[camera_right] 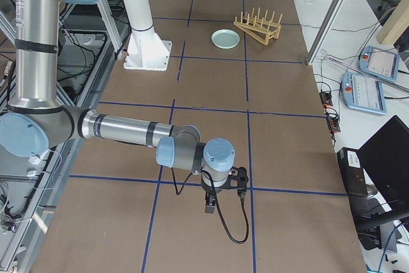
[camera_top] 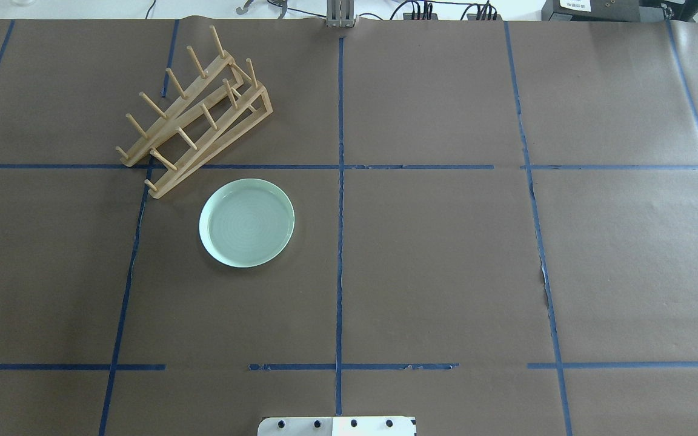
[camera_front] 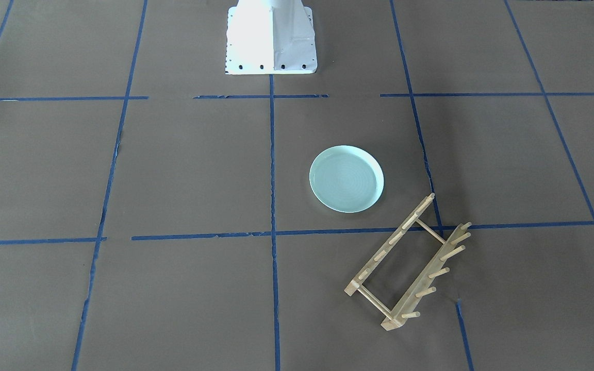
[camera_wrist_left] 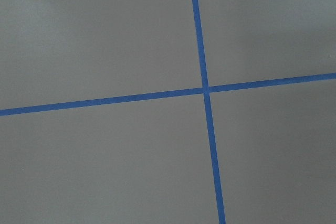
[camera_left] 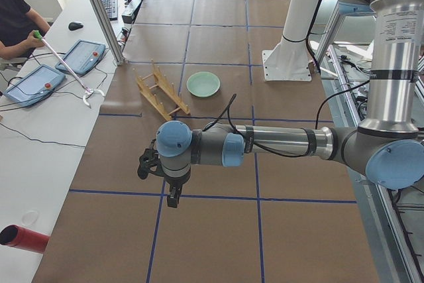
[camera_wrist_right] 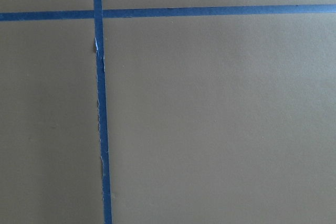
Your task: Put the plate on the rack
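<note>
The pale mint-green plate (camera_front: 346, 179) lies flat on the brown table, also seen in the overhead view (camera_top: 246, 222) on my left half. The light-wood rack (camera_front: 421, 284) stands just beyond it, apart from it, set at an angle with its pegs up (camera_top: 216, 145). Both arms are far from them and show only in the side views. The left gripper (camera_left: 173, 197) hangs above the table well short of the plate (camera_left: 203, 84) and rack (camera_left: 159, 91). The right gripper (camera_right: 209, 208) hangs at the table's opposite end. I cannot tell whether either is open or shut.
The white robot base (camera_front: 271, 41) stands at my table edge. Blue tape lines (camera_top: 340, 242) grid the brown paper. An operator (camera_left: 13, 18) sits at a side bench with tablets (camera_left: 86, 54). A red cylinder (camera_left: 26, 238) lies at that bench's near end.
</note>
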You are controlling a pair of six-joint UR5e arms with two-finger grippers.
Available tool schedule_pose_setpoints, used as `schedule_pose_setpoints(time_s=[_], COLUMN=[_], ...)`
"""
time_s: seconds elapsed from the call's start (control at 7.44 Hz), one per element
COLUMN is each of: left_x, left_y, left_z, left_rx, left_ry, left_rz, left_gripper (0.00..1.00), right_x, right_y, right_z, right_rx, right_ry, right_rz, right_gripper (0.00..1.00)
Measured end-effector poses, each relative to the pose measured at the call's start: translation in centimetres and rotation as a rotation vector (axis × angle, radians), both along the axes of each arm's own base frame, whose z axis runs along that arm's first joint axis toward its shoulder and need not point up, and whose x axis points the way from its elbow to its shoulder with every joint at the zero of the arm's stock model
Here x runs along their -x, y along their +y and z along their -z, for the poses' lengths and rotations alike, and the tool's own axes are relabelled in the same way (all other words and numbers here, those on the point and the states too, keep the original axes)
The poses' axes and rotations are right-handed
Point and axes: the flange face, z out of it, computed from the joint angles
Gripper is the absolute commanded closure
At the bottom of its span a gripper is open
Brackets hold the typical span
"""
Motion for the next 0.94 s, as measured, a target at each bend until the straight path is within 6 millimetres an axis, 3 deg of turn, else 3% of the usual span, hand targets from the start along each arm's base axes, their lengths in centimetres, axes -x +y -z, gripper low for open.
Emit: schedule_pose_setpoints(time_s=[0.13,0.27,0.4,0.67,0.94], left_x=[-1.0,-3.4,-7.2,-16.4,-28.5], left_y=[0.1,0.0,-0.4,-2.0,-3.8], left_z=[0.7,2.7,6.0,15.1,23.5], left_rx=[-0.044,-0.035,0.0,0.108,0.206], left_ry=[0.016,0.066,0.119,0.183,0.181], left_rz=[0.008,0.027,0.04,0.101,0.172], left_gripper=[0.0,0.0,0.0,0.0,0.0], right_x=[0.0,0.0,0.0,0.0,0.0], right_y=[0.0,0.0,0.0,0.0,0.0], right_z=[0.0,0.0,0.0,0.0,0.1], right_rx=[0.0,0.0,0.0,-0.001,-0.001], right_ry=[0.0,0.0,0.0,0.0,0.0], right_rz=[0.0,0.0,0.0,0.0,0.0], right_gripper=[0.0,0.0,0.0,0.0,0.0])
